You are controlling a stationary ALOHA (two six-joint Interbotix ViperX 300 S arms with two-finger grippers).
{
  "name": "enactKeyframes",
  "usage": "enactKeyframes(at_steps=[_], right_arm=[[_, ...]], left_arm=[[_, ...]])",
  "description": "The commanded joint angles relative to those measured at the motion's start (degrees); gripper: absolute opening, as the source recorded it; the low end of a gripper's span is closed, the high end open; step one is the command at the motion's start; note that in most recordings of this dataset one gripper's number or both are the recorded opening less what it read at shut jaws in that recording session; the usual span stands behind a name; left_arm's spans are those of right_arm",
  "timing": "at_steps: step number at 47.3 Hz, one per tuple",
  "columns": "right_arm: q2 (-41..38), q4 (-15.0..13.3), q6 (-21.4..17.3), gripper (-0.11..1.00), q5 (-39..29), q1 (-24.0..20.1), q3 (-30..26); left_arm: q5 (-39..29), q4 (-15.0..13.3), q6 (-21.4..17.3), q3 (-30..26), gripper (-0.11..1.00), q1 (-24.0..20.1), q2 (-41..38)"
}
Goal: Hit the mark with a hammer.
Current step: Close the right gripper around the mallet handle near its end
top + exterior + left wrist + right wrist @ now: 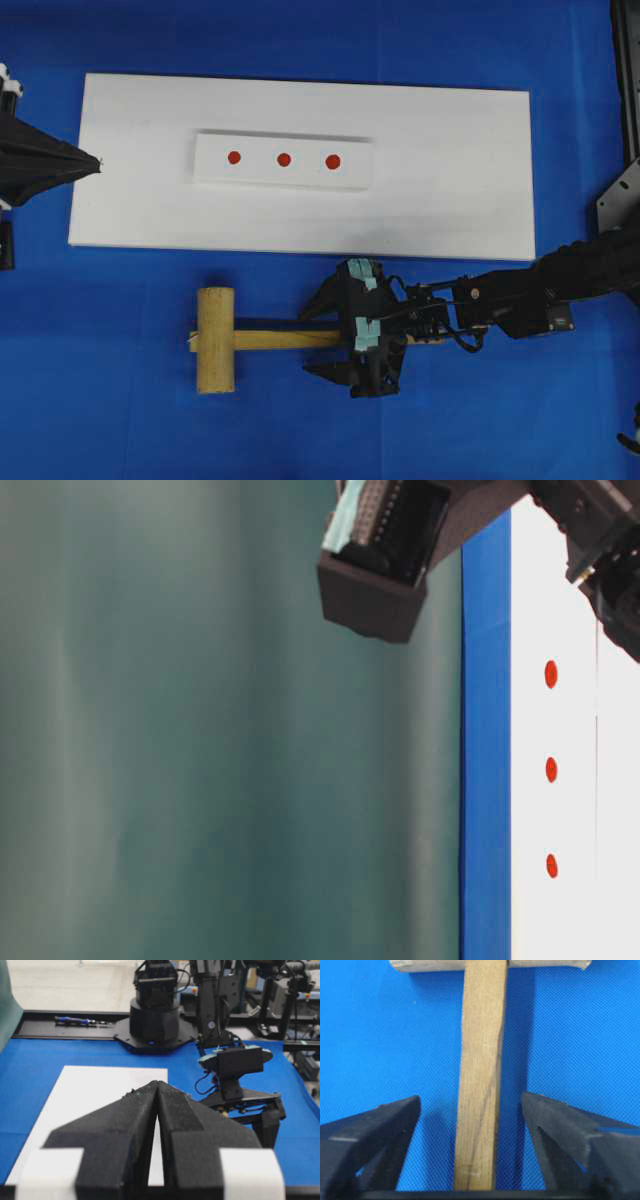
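From overhead, the hammer (250,339) lies flat on the blue table (100,400), just near of the white board (450,180), its thick head to the left and its handle running right. On the board sits a smaller white strip (284,160) with three red marks (284,159) in a row. The right gripper (335,338) is over the handle, one jaw on the far side and one on the near side, both standing apart from the wood. The left gripper (95,162) hangs above the board's left edge, jaws clenched with nothing between them. The table-level view shows the red marks (551,769) on the board and part of the right arm at the top. The left wrist view shows the left gripper (157,1085) pressed shut over the board. In the right wrist view the hammer's handle (480,1085) runs between the released jaws with a gap on each side.
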State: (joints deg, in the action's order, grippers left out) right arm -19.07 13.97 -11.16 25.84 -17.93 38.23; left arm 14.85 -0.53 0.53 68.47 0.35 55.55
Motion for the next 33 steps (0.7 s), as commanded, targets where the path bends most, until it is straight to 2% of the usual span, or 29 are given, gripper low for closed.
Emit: enactKeyframes(at_steps=[1, 7, 11, 22, 33], right_arm=[[0.7, -0.1, 0.4, 0.62, 0.2, -0.3, -0.9], [0.7, -0.1, 1.1, 0.24, -1.2, -0.3, -0.7], [0.7, -0.1, 1.1, 0.09, -1.8, -0.3, -0.8], [2.0, 0.0, 1.1, 0.09, -1.8, 0.0, -1.6], [8.3, 0.0, 1.1, 0.09, -3.9, 0.2, -1.7]], left_arm=[[0.3, 0.0, 0.0, -0.5, 0.0, 0.1, -0.2], [0.2, 0.0, 0.0, -0.5, 0.0, 0.1, -0.2], [-0.1, 0.0, 0.1, -0.5, 0.0, 0.1, -0.2], [-0.3, 0.0, 0.2, -0.5, 0.0, 0.1, -0.2], [-0.4, 0.0, 0.2, -0.5, 0.0, 0.1, -0.1]])
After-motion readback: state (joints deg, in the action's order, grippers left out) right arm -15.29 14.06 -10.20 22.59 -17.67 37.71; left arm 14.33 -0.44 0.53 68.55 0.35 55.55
